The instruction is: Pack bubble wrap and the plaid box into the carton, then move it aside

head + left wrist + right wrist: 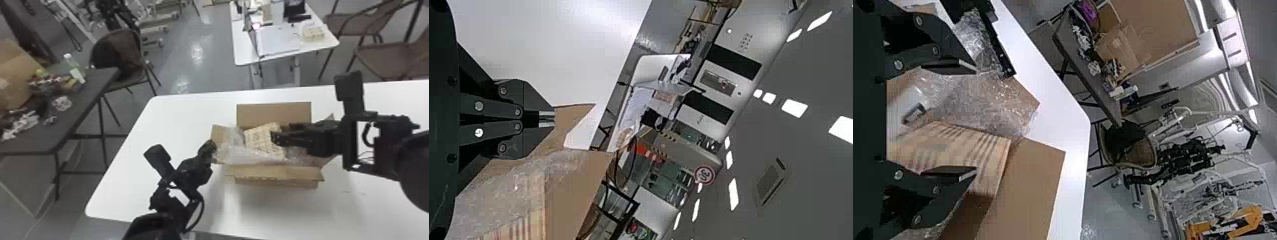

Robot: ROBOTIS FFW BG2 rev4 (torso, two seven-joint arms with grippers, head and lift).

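The open carton point(277, 174) stands on the white table. Inside it the plaid box point(260, 140) lies tilted, with clear bubble wrap point(245, 154) around it and over the left flap. My right gripper point(277, 133) is over the plaid box's right part. In the right wrist view that gripper point(975, 120) is open, its fingers spread above the plaid box point(960, 147). At the carton's left flap is my left gripper point(211, 149). In the left wrist view this gripper point(548, 119) is shut beside the flap point(574, 117); whether anything is pinched is unclear.
The white table point(134, 178) extends on both sides of the carton. A dark table point(79, 110) with clutter stands at the left, a chair point(118, 54) behind it. Another white table point(242, 54) with papers and equipment is beyond, with chairs at the far right.
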